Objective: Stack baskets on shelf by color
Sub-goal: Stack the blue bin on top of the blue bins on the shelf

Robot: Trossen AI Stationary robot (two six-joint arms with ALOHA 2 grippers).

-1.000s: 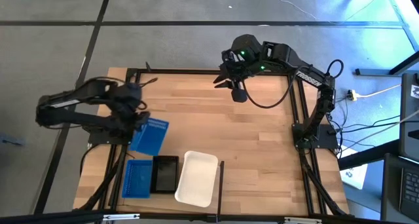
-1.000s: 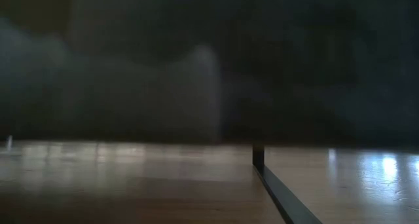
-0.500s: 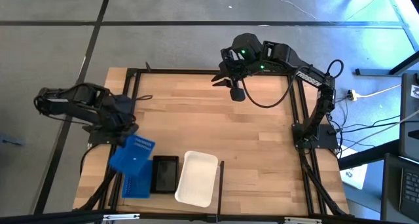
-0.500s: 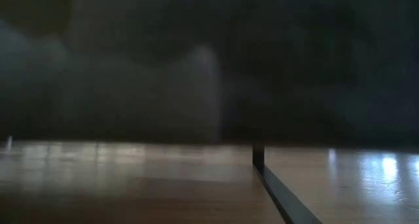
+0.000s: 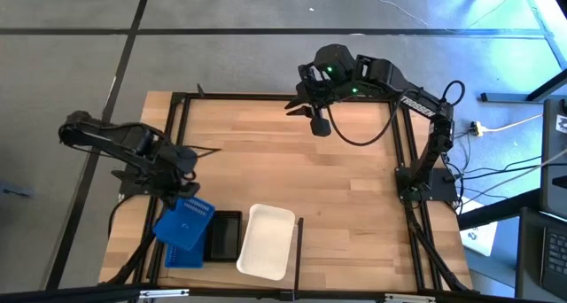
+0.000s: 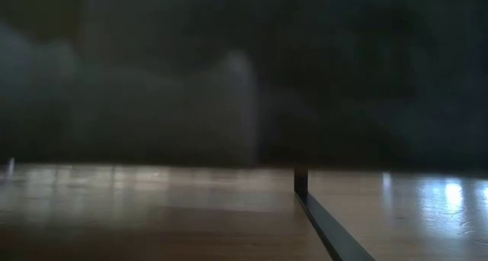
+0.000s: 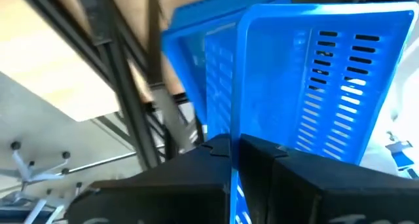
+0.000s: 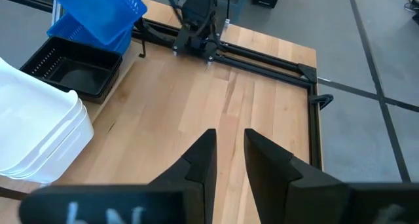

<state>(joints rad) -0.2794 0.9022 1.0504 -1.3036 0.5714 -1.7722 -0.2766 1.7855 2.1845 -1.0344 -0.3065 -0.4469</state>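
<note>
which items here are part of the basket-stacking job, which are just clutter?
Job:
- held blue basket, clamped by left gripper
- blue basket below it
- black basket
- white basket
- shelf

Not job:
- cables off the shelf's right
- right gripper, open, idle

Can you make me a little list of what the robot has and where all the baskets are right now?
Left pincer: shut on the rim of a blue basket, carrying it tilted.
Under it: another blue basket on the wooden shelf.
Black basket: sits next to the blue one, empty.
White basket: next to the black one, on its other side.
Row: blue, black, white along the shelf's near edge.
Right pincer: open, holding nothing, over the far side of the shelf.
</note>
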